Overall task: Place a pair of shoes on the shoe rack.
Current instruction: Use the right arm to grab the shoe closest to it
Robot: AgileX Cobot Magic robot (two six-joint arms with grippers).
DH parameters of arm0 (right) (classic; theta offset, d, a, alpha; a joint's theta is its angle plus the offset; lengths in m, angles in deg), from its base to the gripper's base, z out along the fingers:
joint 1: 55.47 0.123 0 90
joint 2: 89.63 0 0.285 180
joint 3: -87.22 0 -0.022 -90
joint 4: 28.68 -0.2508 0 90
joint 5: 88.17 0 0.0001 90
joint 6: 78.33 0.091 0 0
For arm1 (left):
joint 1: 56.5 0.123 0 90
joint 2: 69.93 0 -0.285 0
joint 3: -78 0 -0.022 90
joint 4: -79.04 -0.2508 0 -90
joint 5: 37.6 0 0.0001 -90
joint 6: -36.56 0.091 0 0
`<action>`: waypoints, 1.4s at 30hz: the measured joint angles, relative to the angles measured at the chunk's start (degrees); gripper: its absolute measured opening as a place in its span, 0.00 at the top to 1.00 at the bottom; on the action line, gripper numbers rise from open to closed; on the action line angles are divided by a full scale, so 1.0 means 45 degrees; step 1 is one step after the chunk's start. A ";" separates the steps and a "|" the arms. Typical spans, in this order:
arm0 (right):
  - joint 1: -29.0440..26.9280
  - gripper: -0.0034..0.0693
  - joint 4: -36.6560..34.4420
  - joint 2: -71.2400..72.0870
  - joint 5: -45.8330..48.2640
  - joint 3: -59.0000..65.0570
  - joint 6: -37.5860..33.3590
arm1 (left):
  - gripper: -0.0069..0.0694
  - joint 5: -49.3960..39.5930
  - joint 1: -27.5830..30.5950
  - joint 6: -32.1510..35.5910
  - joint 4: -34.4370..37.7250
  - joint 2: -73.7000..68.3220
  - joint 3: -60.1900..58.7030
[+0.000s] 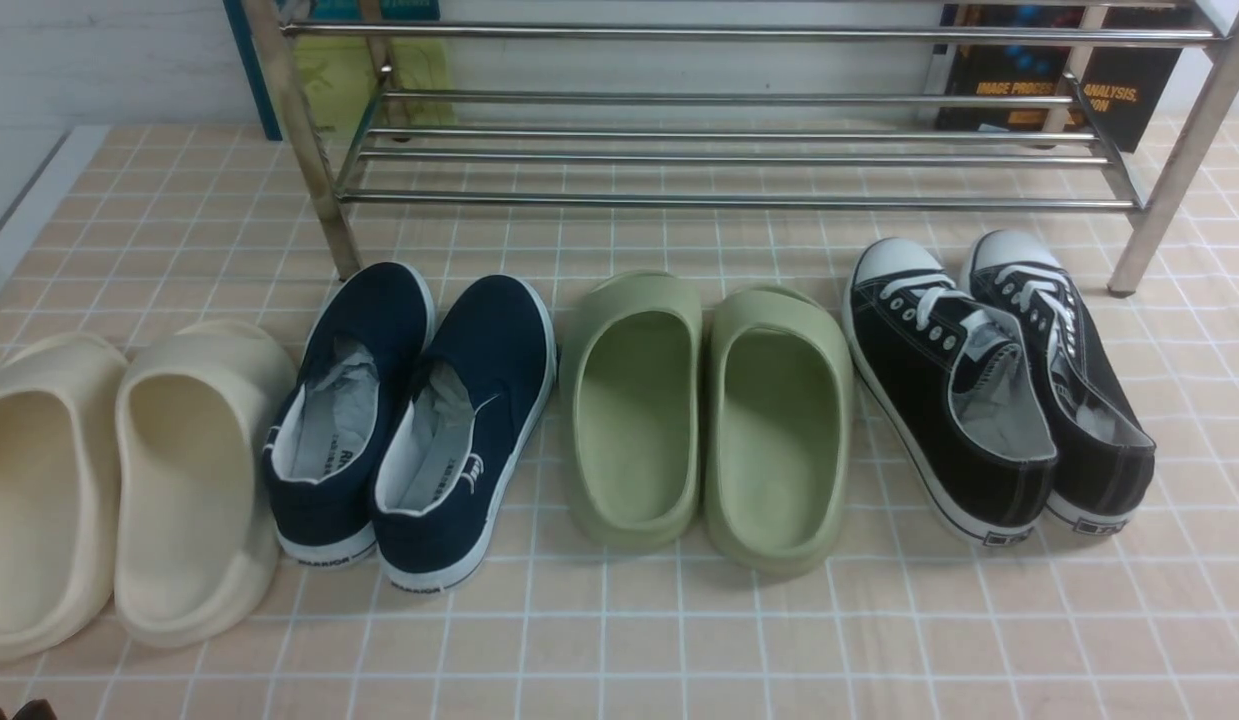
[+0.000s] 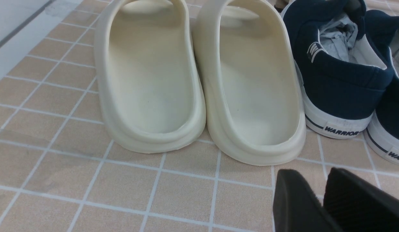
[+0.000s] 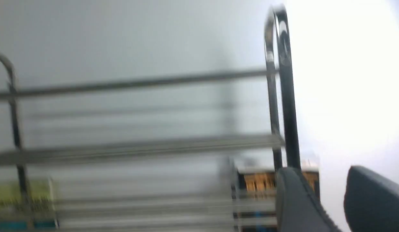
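The pair of shoes point(image 1: 989, 390), black lace-up sneakers with white laces and toe caps, stands on the tiled floor at the right, toes toward the shoe rack point(image 1: 729, 200). The rack's silver bars span the back of the front view, with nothing on them. Only a tip of my left gripper shows in the front view, at the bottom left corner. In the left wrist view my left gripper point(image 2: 313, 175) hovers low over the tiles, jaws slightly apart and empty, just short of the cream slippers' heels. The right wrist view is blurred. There my right gripper point(image 3: 321, 172) is open and empty, facing the shoe rack point(image 3: 278, 96).
Left to right on the floor stand cream slippers point(image 1: 119, 480) point(image 2: 199, 80), navy slip-ons point(image 1: 409, 400) point(image 2: 341, 77) and green slippers point(image 1: 709, 410). Books lean on the wall behind the rack, one dark point(image 1: 1059, 90) and one green point(image 1: 359, 70).
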 joint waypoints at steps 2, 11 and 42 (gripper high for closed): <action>0.0000 0.62 0.0000 -0.1114 0.0825 -0.0014 0.0012 | 0.67 0.0000 0.0000 0.0000 0.0000 0.0000 0.0000; 0.0000 0.62 -0.0295 -0.4491 0.1874 -0.0014 0.0988 | 0.66 0.0000 0.0000 0.0000 0.0000 0.0000 0.0000; 0.5006 0.41 -0.1782 -1.4690 1.1650 -0.8058 -0.1585 | 0.63 0.0000 0.0000 0.0000 -0.0034 0.0000 0.0000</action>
